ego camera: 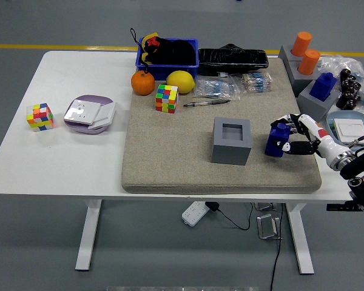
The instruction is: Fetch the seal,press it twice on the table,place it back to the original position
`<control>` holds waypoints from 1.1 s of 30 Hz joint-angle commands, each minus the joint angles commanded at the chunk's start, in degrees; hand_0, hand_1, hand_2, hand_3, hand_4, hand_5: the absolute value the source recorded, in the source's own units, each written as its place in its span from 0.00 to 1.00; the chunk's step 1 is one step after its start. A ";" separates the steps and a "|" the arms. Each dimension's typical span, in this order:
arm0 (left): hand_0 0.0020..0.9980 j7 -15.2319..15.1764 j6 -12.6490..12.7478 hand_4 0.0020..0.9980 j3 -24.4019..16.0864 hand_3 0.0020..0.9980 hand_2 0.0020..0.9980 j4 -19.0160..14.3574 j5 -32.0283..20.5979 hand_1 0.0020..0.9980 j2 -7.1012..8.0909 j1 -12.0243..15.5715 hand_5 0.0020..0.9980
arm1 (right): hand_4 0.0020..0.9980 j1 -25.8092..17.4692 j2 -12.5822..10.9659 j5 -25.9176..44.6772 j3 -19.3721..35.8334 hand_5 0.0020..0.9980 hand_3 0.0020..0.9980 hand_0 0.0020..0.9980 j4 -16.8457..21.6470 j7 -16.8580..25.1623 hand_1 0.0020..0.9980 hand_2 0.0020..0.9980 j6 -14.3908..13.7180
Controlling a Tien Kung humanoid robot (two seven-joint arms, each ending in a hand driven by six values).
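Observation:
My right hand (289, 137) comes in from the right edge and is shut on a blue seal (276, 139), which it holds upright on the beige mat (170, 157), just right of a grey block with a square hole (232, 140). A second blue seal (323, 86) stands on a grey holder at the back right. My left arm is out of view.
On the mat's far edge lie an orange (142, 83), a lemon (180, 81), a colour cube (167, 98), a pen (206, 103) and bagged items. A blue bin (167, 53) stands behind. Another cube (40, 116) and a purple plate (90, 114) sit left.

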 joint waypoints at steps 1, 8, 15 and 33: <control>0.82 -0.01 0.00 0.80 -0.05 0.84 0.79 0.00 0.01 0.82 0.00 0.01 0.40 | 0.60 -0.06 -0.01 0.05 -0.06 0.00 0.46 0.46 -0.06 0.05 0.39 0.41 -0.06; 0.82 -0.03 0.02 0.80 -0.41 0.84 0.79 0.03 0.07 0.82 -0.12 0.05 0.40 | 0.60 -0.16 -0.18 0.14 0.19 0.00 0.46 0.46 0.58 0.14 0.39 0.41 -0.17; 0.82 -0.01 0.01 0.80 -0.66 0.84 0.79 0.02 0.09 0.82 -0.18 -0.03 0.39 | 0.61 0.12 -0.73 0.25 2.24 0.00 0.45 0.46 3.65 0.18 0.39 0.41 0.13; 0.82 0.02 0.00 0.80 -1.00 0.84 0.79 0.06 0.06 0.82 -0.34 0.05 0.39 | 0.61 2.23 -0.34 4.95 2.00 0.00 0.45 0.46 18.10 -1.59 0.39 0.40 2.43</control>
